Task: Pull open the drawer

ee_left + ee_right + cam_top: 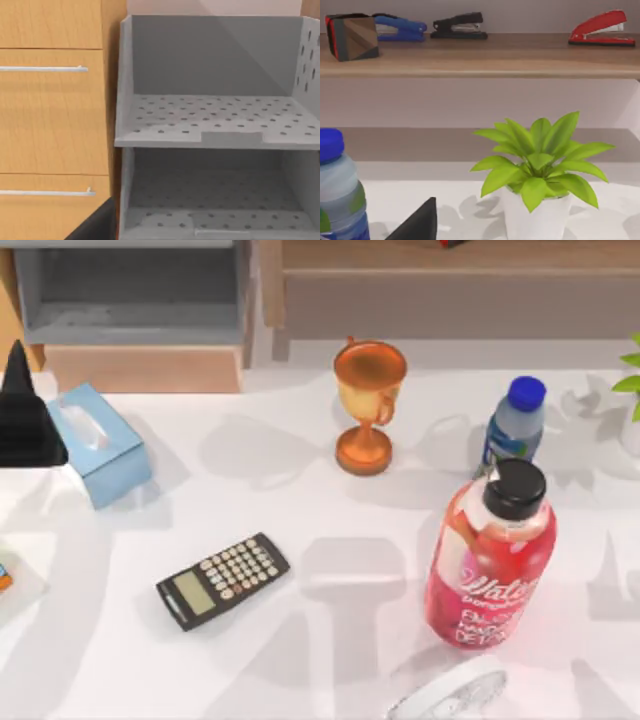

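Observation:
The drawer sits at the table's back left, shut, its tan front panel with a metal handle facing the table. My left gripper is a dark shape at the far left edge, just in front of the drawer and left of the tissue box, not touching the panel. A dark part of my left gripper shows in the left wrist view. In the right wrist view, a dark part of my right gripper hangs near the plant.
A blue tissue box, calculator, gold trophy, water bottle and red bottle stand on the white table. A potted plant is at the right edge. A grey perforated rack stands beside wooden fronts with metal handles.

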